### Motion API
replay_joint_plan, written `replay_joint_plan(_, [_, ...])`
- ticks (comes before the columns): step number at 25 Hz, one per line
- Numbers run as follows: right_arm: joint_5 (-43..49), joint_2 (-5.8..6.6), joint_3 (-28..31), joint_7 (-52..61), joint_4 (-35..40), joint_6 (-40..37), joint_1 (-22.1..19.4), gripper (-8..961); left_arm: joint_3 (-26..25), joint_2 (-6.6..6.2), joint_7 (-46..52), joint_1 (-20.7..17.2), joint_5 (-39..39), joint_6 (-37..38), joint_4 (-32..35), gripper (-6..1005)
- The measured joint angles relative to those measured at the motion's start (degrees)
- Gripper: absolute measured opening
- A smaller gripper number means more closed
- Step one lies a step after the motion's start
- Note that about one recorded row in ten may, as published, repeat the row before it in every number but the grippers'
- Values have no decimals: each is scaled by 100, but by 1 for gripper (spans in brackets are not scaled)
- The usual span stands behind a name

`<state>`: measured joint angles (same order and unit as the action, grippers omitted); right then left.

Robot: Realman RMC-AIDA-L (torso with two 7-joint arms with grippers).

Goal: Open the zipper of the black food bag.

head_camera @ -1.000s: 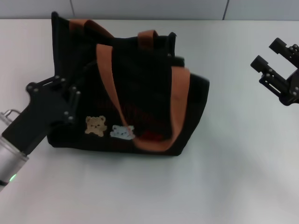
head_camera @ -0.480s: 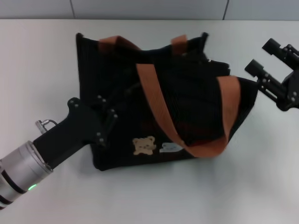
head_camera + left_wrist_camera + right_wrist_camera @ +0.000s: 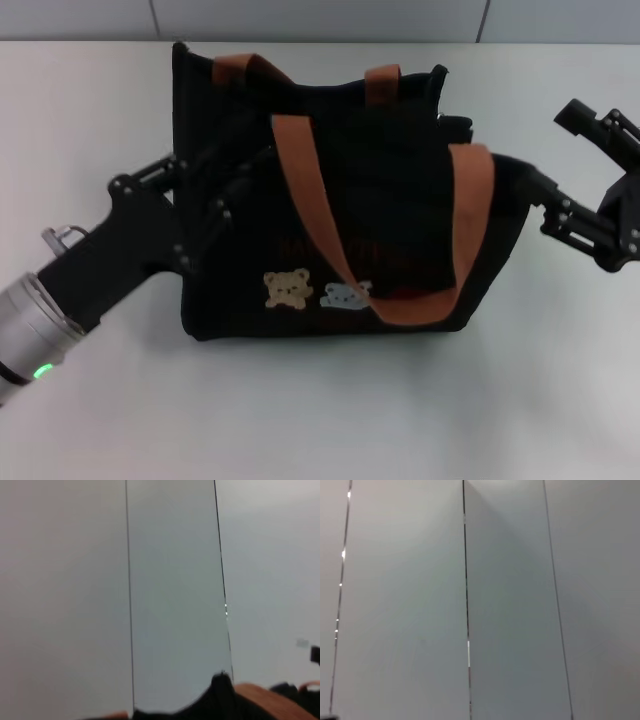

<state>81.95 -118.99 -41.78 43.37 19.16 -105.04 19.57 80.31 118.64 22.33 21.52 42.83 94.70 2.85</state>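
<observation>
You have the black food bag (image 3: pixel 340 190) standing near the middle of the white table (image 3: pixel 320 410), its bear patch (image 3: pixel 287 289) on the face toward the robot and one of its two orange-brown handles (image 3: pixel 310 190) flopped over that face. Use the bag as your landmark.

Your left gripper (image 3: pixel 205 200) sits against the bag's left end, its linkages lying across the black fabric. It looks like a brace or a grip on that end wall, so that the bag will not slide when the zipper is pulled. Black on black hides the fingertips, so I cannot tell whether they are spread or pinching cloth.

Your right gripper (image 3: pixel 560 165) is at the bag's right end, fingers spread apart. One finger (image 3: pixel 555 215) reaches in to touch or nearly touch the bag's right upper corner; the other stands off, farther from the robot. That wide opening reads as a reach for the mouth end, not a hold.

The zipper should run along the bag's top mouth, but you cannot pick out its line or pull tabs here. The left wrist view catches only a sliver of bag and strap (image 3: pixel 270 700) against the wall; the right wrist view shows wall alone. In my judgement, the opening pull is not yet under way.
</observation>
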Motion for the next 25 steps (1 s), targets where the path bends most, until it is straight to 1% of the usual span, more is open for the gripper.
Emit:
replay_joint_plan(1, [49, 3, -8, 0, 0, -30, -3, 739, -47, -56, 222, -75, -1, 4, 268, 222])
replay_joint_plan(2, [49, 3, -8, 0, 0, -30, -3, 761, -69, -71, 277, -159, -1, 18, 458, 248])
replay_joint_plan(5, [139, 6, -14, 8, 38, -63, -3, 825, -98, -83, 325, -234, 1, 50, 623, 328])
replay_joint_plan(6, [259, 7, -14, 39, 87, -92, 2, 825, -81, -171, 689, -324, 97, 152, 947, 354])
replay_joint_plan(7, [259, 7, -14, 39, 87, -92, 2, 825, -81, -171, 689, -324, 97, 152, 947, 394])
replay_joint_plan(8, [412, 8, -14, 81, 136, -132, 18, 825, -50, -233, 910, -341, 234, 213, 1083, 435])
replay_joint_plan(10, [706, 8, -14, 187, 260, -218, 49, 825, -50, -233, 910, -341, 234, 213, 1083, 516])
replay_joint_plan(11, [1057, 8, -15, 308, 411, -300, 85, 825, -48, -457, 1659, -314, 1216, 659, 1568, 556])
replay_joint_plan(12, [1057, 8, -15, 308, 411, -300, 85, 825, -65, -481, 1754, -306, 1394, 766, 1644, 599])
replay_joint_plan(13, [1426, 8, -14, 457, 543, -369, 144, 824, -85, -501, 1830, -299, 1553, 866, 1731, 641])
replay_joint_plan(14, [1426, 8, -14, 457, 543, -369, 144, 824, -85, -501, 1830, -299, 1553, 866, 1731, 684])
replay_joint_plan(16, [1821, 7, -14, 627, 599, -422, 266, 824, -138, -521, 2001, -301, 1959, 1064, 1973, 769])
replay_joint_plan(19, [1961, 1, -14, 670, 603, -422, 334, 824, -146, -525, 2109, -300, 2133, 1079, 2077, 803])
replay_joint_plan(22, [2048, -10, -38, 688, 604, -394, 404, 824, -297, -515, 2297, -278, 2587, 1063, 2213, 838])
replay_joint_plan(23, [2052, -12, -49, 689, 603, -390, 415, 824, -297, -515, 2297, -278, 2587, 1063, 2213, 838])
replay_joint_plan(25, [2057, -16, -88, 696, 594, -387, 444, 825, -544, -468, 2314, -263, 3001, 1072, 2233, 837])
